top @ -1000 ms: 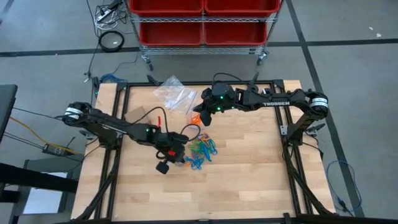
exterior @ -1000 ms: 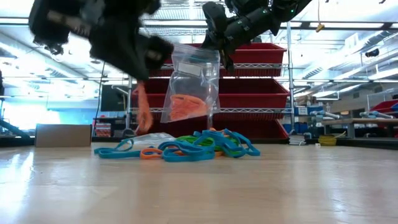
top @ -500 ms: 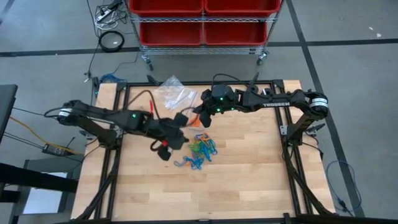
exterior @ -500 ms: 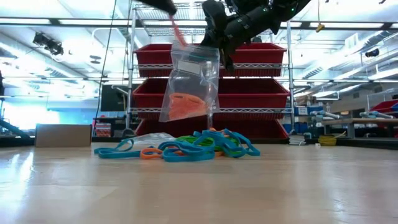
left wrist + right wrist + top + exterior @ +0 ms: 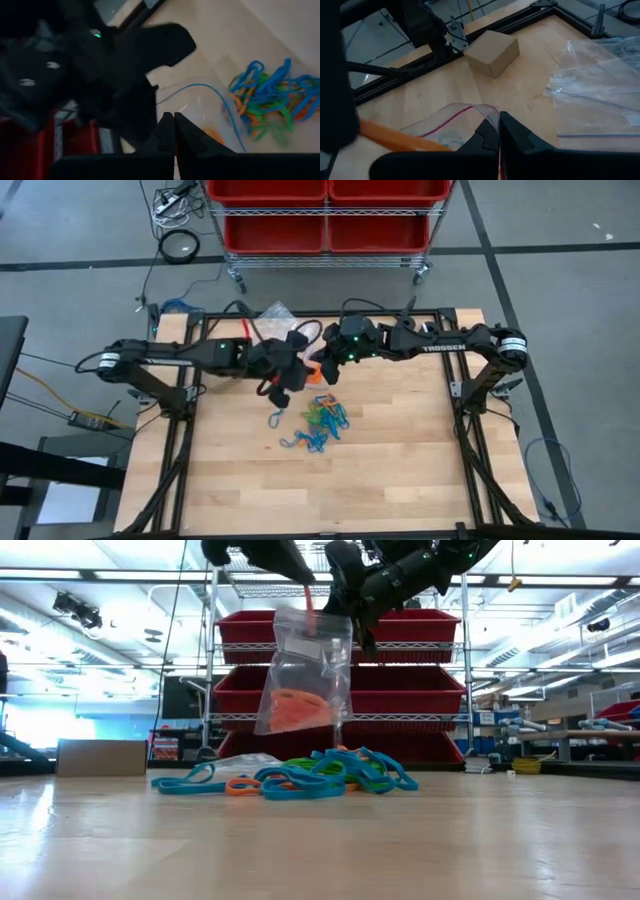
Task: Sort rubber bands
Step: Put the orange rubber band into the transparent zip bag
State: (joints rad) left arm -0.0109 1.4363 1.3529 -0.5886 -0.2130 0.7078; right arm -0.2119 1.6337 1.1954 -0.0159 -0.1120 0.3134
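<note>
Clear bag of orange bands hangs open from clamped right pincer; left pincer, pinching one orange band, poised above its mouth for dropping in.

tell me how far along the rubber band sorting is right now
Done: several orange bands already sit in the clear bag that the right claw holds up by its top edge. In hand: the left claw, shut on another orange band, is at the bag's mouth. Left: a mixed pile of blue, green and orange bands on the table, and spare bags unused.
</note>
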